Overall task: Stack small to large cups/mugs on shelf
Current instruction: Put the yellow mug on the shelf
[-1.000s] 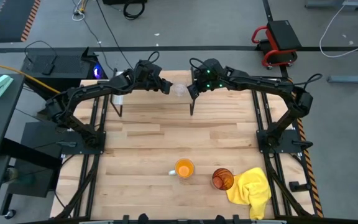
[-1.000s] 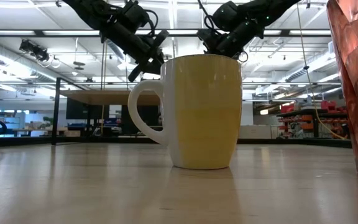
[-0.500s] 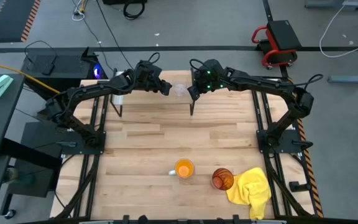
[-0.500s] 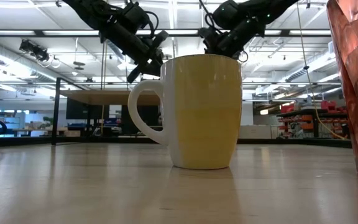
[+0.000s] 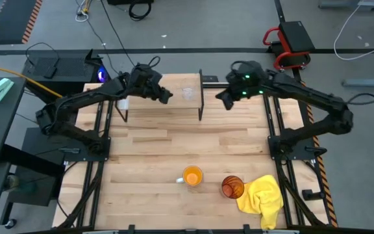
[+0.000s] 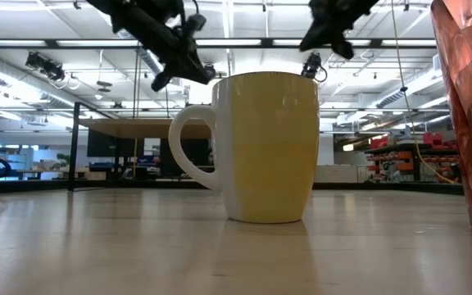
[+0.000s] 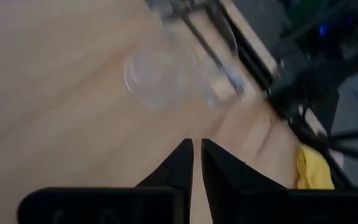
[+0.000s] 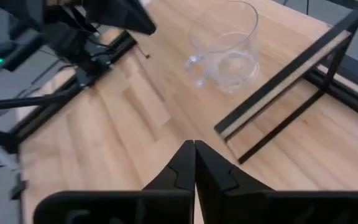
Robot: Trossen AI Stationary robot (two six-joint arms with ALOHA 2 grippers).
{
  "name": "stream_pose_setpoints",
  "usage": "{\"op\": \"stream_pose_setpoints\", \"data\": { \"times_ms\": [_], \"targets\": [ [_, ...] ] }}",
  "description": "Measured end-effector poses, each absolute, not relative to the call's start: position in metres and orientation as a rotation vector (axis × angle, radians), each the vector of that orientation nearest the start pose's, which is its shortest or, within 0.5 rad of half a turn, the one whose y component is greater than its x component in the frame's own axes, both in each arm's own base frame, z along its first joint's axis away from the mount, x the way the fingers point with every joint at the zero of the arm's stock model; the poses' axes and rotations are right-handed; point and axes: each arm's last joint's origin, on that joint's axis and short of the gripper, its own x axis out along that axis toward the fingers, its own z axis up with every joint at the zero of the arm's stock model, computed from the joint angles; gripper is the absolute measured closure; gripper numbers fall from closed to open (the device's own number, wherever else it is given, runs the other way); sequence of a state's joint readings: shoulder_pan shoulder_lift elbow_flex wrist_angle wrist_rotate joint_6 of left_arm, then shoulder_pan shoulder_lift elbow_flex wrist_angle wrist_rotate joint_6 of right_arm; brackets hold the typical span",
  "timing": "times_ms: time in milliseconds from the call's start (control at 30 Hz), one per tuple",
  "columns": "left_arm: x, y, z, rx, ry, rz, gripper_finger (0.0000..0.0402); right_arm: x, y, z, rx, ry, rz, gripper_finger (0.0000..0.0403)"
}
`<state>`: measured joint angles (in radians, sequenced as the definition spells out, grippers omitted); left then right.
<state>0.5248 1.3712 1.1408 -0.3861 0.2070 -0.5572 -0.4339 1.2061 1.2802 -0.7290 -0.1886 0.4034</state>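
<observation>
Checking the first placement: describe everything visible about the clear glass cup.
The clear glass cup is small, colourless and see-through, with a round open rim, a thicker base and a small clear handle on one side. It looks empty. It stands upright on the light-wood shelf, toward the board's right end, near the edge frame. Nothing touches it but the shelf: the left end effector is beside it on the left, the right end effector is off past the shelf's right end, both clear of it.

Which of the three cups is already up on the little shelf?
The small clear glass cup; the orange mug and amber tumbler stand on the table's near side.
</observation>
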Motion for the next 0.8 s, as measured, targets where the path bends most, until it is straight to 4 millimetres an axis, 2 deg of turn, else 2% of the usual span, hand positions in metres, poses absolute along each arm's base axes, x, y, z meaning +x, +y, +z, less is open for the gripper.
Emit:
{"op": "stream_pose_setpoints", "data": {
  "times_ms": [167, 367, 600, 800],
  "targets": [
    [0.259, 0.107, 0.312, -0.769, 0.600, 0.395, 0.0359, 0.195, -0.079, 0.377, 0.619, 0.621, -0.372, 0.0388],
    [0.272, 0.051, 0.307, -0.797, 0.712, 0.309, 0.0367, 0.175, -0.057, 0.372, 0.620, 0.781, -0.386, 0.0389],
    [0.278, -0.009, 0.306, -0.851, 0.718, 0.342, 0.0367, 0.170, -0.034, 0.366, 0.569, 0.897, -0.433, 0.0387],
    [0.287, -0.040, 0.294, -0.868, 0.699, 0.407, 0.0366, 0.174, -0.015, 0.357, 0.514, 0.919, -0.451, 0.0387]
  ]
}}
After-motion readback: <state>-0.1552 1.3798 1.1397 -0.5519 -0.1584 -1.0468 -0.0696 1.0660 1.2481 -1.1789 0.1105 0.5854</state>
